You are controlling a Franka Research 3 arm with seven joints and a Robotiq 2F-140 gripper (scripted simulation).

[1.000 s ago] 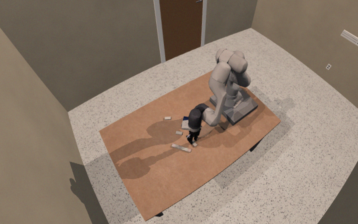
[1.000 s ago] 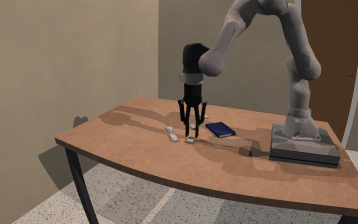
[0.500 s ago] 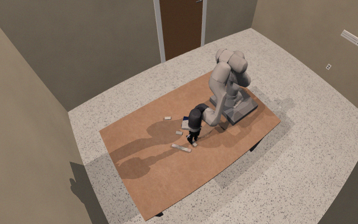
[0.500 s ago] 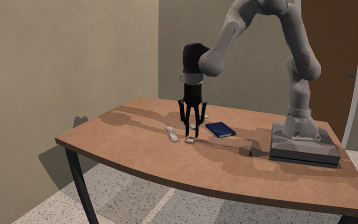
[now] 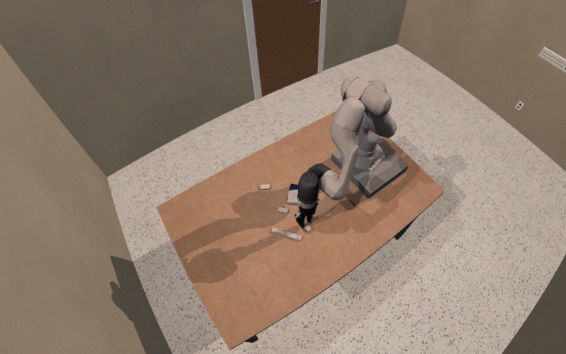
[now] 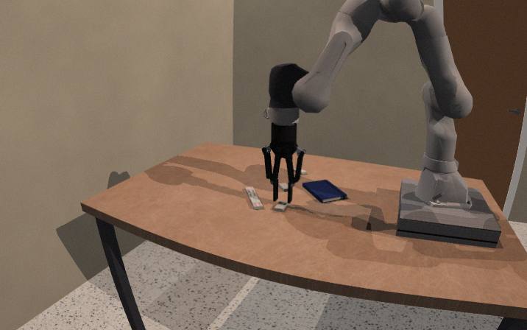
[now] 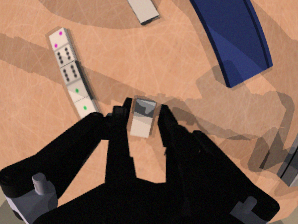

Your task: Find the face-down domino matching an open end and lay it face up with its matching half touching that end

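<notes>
Above the worktop (image 5: 233,300) (image 6: 232,241) (image 7: 30,130), the pincer (image 5: 306,225) (image 6: 283,200) (image 7: 145,110) is hovering partly open and empty over a face-down domino (image 5: 307,227) (image 6: 280,207) (image 7: 142,126), probably light, stiff and slippery, its long sides seemingly offering the best hold.

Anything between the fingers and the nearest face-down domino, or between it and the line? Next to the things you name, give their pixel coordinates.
Nothing visible: the black fingers (image 6: 283,200) hover open above the small white domino (image 6: 280,207) (image 7: 142,126); only table separates it from the line (image 6: 253,197) (image 7: 71,72).
</notes>
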